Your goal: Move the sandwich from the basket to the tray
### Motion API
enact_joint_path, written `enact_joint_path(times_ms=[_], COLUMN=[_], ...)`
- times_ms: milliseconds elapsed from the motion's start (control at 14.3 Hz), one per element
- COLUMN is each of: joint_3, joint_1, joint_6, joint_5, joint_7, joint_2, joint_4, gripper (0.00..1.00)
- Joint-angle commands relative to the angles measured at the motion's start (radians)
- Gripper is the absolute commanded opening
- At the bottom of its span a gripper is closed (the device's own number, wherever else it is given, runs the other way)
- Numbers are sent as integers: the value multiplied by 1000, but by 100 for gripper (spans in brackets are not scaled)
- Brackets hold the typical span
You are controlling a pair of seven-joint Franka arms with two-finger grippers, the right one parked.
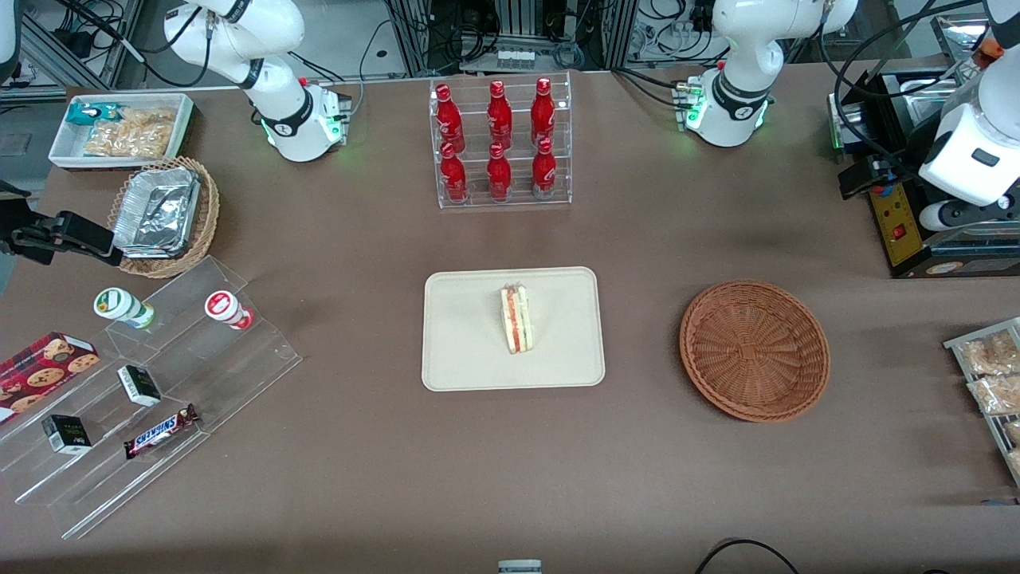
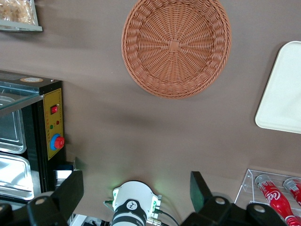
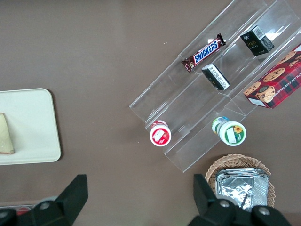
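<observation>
The sandwich (image 1: 516,319) lies on its side in the middle of the cream tray (image 1: 462,343), its red filling stripe showing. The reddish-brown wicker basket (image 1: 754,349) sits empty beside the tray, toward the working arm's end of the table. In the left wrist view the basket (image 2: 176,44) and a corner of the tray (image 2: 282,94) lie far below. My gripper (image 2: 136,188) is open, high above the table near the black machine, with nothing between its fingers (image 2: 70,188). The right wrist view catches the sandwich's edge (image 3: 5,136) on the tray (image 3: 33,122).
A clear rack of red bottles (image 1: 500,143) stands farther from the camera than the tray. A black machine (image 1: 916,231) and bagged snacks (image 1: 992,375) sit at the working arm's end. An acrylic shelf (image 1: 159,383), a foil-filled basket (image 1: 163,215) and a white bin (image 1: 119,131) sit at the parked arm's end.
</observation>
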Motion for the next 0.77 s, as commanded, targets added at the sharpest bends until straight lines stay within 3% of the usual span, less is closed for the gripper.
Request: enact_joint_path(times_ms=[0, 698], joint_3=[-6, -9], joint_1=[2, -7], joint_6=[-3, -1], joint_5=[-14, -35], joint_7=[-4, -11], joint_2=[41, 50], joint_4=[51, 61], gripper=[100, 100])
